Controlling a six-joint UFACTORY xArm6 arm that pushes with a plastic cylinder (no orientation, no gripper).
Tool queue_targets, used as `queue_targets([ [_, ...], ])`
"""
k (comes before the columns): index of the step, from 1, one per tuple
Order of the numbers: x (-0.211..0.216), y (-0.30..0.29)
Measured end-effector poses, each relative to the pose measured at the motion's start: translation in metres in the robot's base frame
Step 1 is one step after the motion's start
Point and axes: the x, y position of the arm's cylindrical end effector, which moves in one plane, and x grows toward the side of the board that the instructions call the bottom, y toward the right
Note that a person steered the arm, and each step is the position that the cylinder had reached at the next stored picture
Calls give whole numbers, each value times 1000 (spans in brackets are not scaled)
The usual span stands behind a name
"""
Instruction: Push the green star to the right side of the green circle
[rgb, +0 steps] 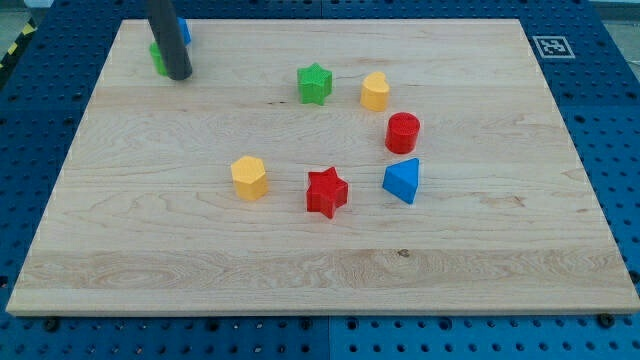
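A pale wooden board (320, 270) rests on a blue pegboard table (610, 90). Taking the green star (314, 83) as landmark: the red star (326, 192) lies nearer the view's bottom, and my tip (179, 75) sits well to its left, gripping nothing, partly hiding a green block (157, 56) and a blue one (184, 31).

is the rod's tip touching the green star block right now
No, my tip is at the view's top left beside a partly hidden green block, with bare wooden board between it and the green star block.
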Motion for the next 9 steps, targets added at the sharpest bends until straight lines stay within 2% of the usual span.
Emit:
queue_targets([
  [2, -2, -3],
  [3, 30, 44],
  [5, 93, 196],
  [6, 86, 251],
  [7, 71, 252],
  [9, 33, 175],
])
